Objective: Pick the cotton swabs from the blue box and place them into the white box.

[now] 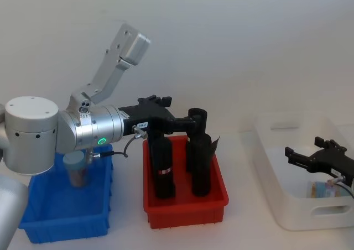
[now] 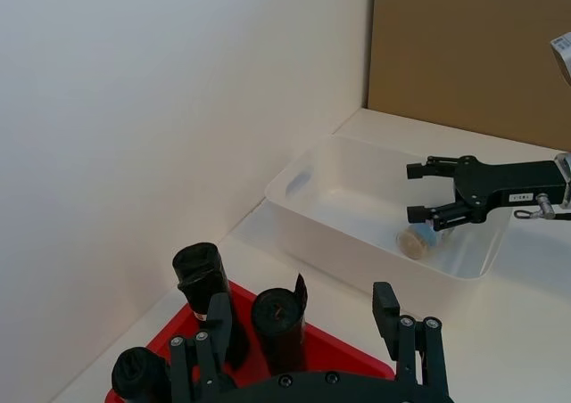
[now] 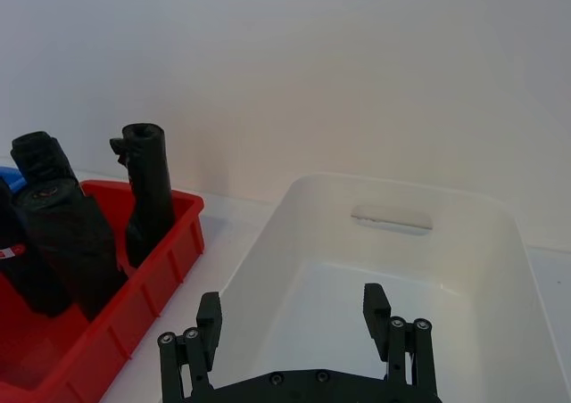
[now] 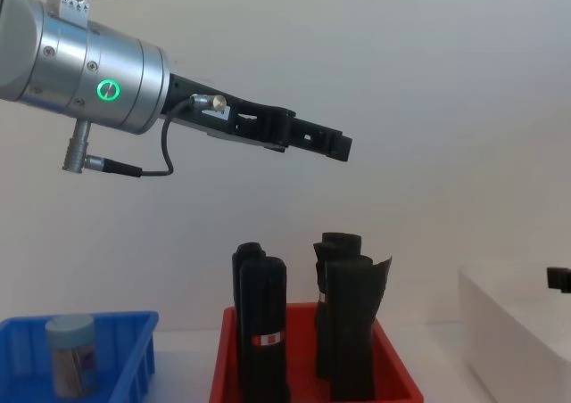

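Observation:
One tub of cotton swabs (image 1: 76,169) (image 4: 70,356) stands upright in the blue box (image 1: 66,229) (image 4: 136,328) at the left. Another cotton swab tub (image 1: 324,189) (image 2: 417,240) lies in the white box (image 1: 266,167) (image 2: 339,234) (image 3: 268,251) (image 4: 500,314) at the right. My left gripper (image 1: 157,100) (image 2: 302,296) (image 4: 339,146) is held high over the red bin, open and empty. Just over the white box hovers my right gripper (image 1: 302,146) (image 2: 410,192) (image 3: 292,294), also open with nothing between its fingers.
A red bin (image 1: 185,214) (image 2: 348,354) (image 3: 134,305) (image 4: 397,367) sits between the two boxes and holds several tall black rolls (image 1: 162,167) (image 4: 260,323). A white wall runs close behind the table. A brown panel (image 2: 464,55) stands beyond the white box.

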